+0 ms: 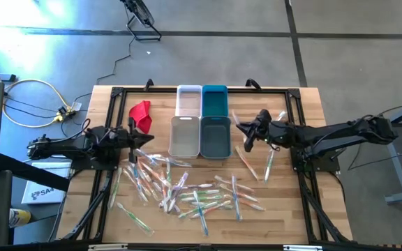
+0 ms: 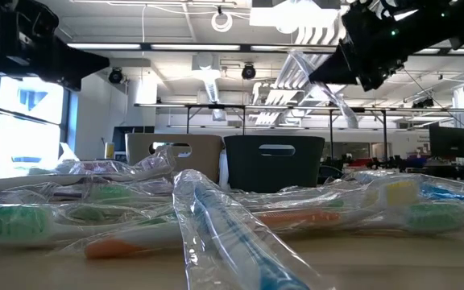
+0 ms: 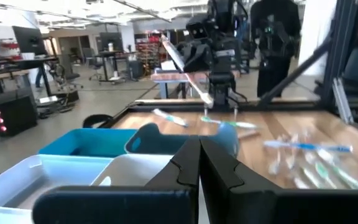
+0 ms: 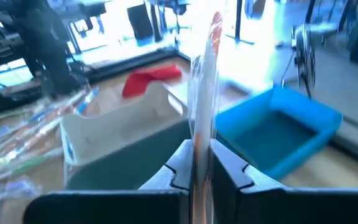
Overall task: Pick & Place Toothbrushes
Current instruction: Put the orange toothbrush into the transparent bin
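My right fingers (image 4: 201, 165) pinched one wrapped toothbrush (image 4: 205, 93) above the bins (image 1: 199, 125); left fingers (image 3: 199, 165) pressed together, holding nothing.

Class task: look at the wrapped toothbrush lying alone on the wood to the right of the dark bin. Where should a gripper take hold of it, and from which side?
Probably the middle of the handle, from straight above. The toothbrush lies flat on the table, long and thin, apart from the pile, so fingers can straddle its narrow width. The right gripper is already shut on another wrapped toothbrush; the left gripper is shut, empty.
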Controlling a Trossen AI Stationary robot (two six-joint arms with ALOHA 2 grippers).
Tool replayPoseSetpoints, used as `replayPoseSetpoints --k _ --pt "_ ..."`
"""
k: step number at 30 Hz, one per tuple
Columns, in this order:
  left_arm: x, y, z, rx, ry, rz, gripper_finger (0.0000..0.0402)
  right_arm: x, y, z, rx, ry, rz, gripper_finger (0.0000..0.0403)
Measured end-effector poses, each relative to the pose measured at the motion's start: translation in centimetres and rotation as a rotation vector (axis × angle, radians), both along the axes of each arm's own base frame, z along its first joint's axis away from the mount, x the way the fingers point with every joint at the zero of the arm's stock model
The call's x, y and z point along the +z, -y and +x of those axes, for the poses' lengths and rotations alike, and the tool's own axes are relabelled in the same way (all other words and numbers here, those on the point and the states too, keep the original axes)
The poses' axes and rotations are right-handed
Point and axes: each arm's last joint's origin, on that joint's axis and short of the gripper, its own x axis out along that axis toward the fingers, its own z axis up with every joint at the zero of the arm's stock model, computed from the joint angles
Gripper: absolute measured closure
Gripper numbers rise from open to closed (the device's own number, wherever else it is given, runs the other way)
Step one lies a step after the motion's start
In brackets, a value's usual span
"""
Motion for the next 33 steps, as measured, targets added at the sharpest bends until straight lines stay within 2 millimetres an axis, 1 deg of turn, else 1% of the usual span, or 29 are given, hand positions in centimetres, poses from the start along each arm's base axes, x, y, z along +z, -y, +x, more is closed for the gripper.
replayPoseSetpoints --k 7,12,16,19,26,33 --pt "0.6 -0.1 -0.1 0.018 0.07 -0.05 0.0401 0.5 1.0 0.3 -0.018 0.01 -0.109 0.0383" --pt "0.8 -0.3 -0.2 0.101 0.1 -0.077 0.0401 0.6 1.7 0.2 -0.043 0.008 -0.13 0.0383" --pt "0.9 -0.6 -0.3 0.212 0.115 -0.102 0.0401 0.5 2.2 0.3 -0.052 0.017 -0.13 0.0383" --pt "0.9 -0.8 -0.4 0.26 0.122 -0.123 0.0401 0.5 2.4 0.8 0.004 0.031 -0.146 0.0383" --pt "1.8 -0.8 -0.6 0.263 0.225 -0.129 0.0401 0.9 2.8 2.4 0.186 0.184 -0.225 0.0383" --pt "2.2 -0.9 -0.7 0.31 0.227 -0.113 0.0401 0.0 3.7 3.6 0.183 0.221 -0.252 0.0383"
